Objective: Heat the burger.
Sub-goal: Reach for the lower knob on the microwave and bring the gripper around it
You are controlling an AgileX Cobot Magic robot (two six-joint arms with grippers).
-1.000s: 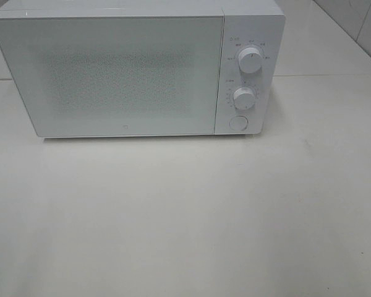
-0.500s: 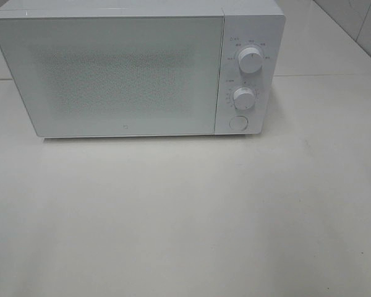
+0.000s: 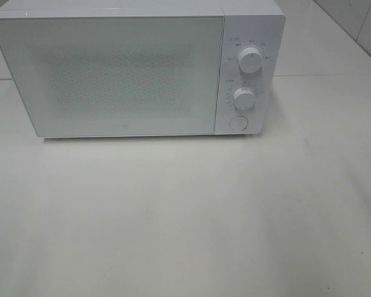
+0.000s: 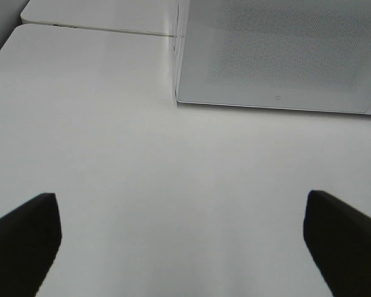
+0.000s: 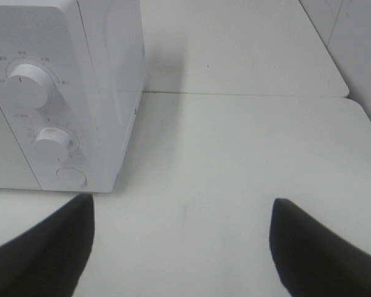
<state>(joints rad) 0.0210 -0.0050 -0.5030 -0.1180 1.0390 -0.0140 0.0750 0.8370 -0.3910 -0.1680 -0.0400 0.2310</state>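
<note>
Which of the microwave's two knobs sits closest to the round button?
The lower knob, directly above the button; the upper knob sits higher, farther from it.

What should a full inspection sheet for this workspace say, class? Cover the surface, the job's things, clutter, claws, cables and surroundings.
Surface: white table, smooth and matte.
Job's things: white microwave at the back of the table, door shut; upper knob, lower knob and round button on its right panel. Burger: not seen in any view.
Clutter: nothing seen.
Grippers: left claw open, holding nothing, over the table before the door; right claw open, holding nothing, near the control panel.
Cables: nothing seen.
Surroundings: second white tabletop behind; tiled wall at the right.
</note>
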